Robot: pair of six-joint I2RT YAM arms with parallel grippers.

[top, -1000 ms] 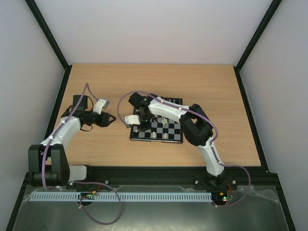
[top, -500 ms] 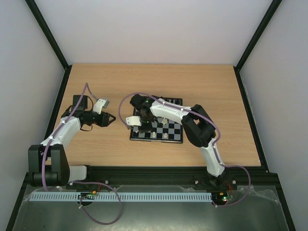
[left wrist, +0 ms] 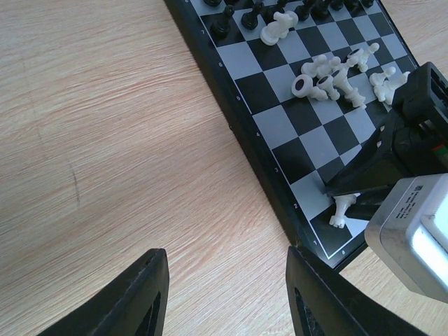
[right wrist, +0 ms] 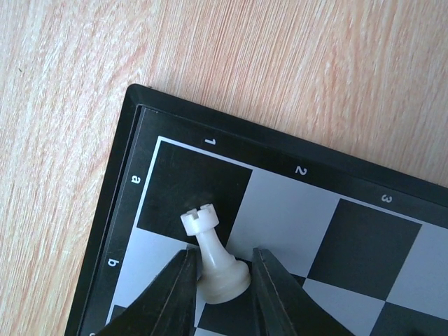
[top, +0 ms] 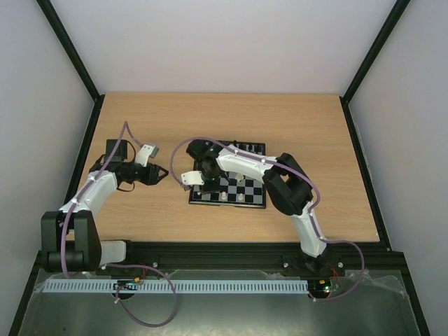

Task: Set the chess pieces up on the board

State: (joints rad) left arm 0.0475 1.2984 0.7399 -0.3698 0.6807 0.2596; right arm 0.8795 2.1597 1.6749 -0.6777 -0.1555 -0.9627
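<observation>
While the left gripper (left wrist: 225, 255) hangs with its jaws apart and empty over the table (left wrist: 105, 140) just off the board's (right wrist: 294, 171) edge, the right gripper (right wrist: 222, 252) has its fingers pressed against either side of a white rook (right wrist: 213, 260) at the board's a1 corner. On the board, several white pieces (left wrist: 329, 73) lie toppled near its middle. Black pieces (left wrist: 238, 17) stand along the edge opposite the rook's corner.
</observation>
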